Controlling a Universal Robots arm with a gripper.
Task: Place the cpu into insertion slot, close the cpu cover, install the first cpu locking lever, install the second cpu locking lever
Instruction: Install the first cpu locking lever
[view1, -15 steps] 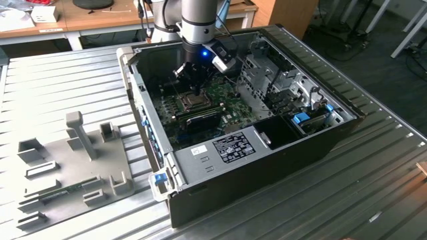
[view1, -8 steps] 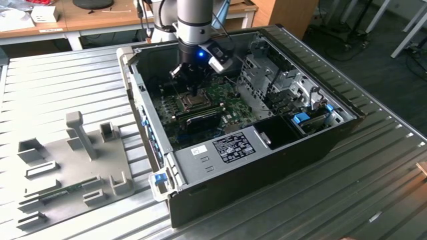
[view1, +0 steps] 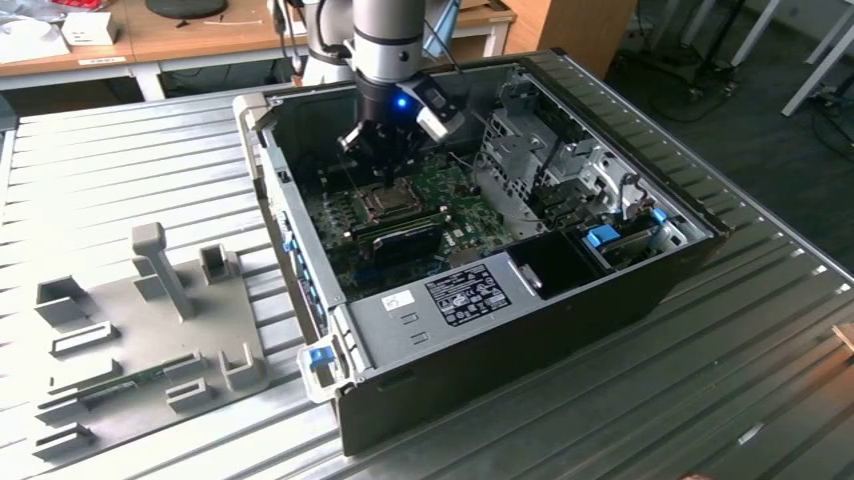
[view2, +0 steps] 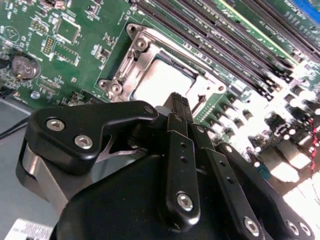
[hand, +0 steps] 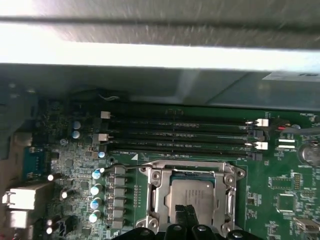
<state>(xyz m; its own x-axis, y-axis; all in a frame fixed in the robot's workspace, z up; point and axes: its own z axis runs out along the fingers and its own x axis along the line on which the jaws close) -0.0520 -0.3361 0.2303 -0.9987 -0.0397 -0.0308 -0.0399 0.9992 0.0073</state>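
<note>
Motherboard (view1: 400, 215) sits inside the open computer case (view1: 534, 335) on the tabletop (view1: 747, 330). Its insertion slot (hand: 232, 192) holds the cpu (hand: 192, 192), with the cpu cover (hand: 160, 195) lying flat around it. My hand (view2: 177, 100) hangs just above the cpu, fingers (view2: 175, 145) pressed together, gripping nothing. Long black memory slots (hand: 175, 135) run beside the socket.

The cpu (hand: 192, 197) looks dull metal, the cpu cover (hand: 159, 192) shiny metal

Nothing legible here: the black label (view1: 470, 293) inside the computer case (view1: 561, 350) carries print too fine to read, and the white sticker (view1: 399, 301) beside it too
</note>
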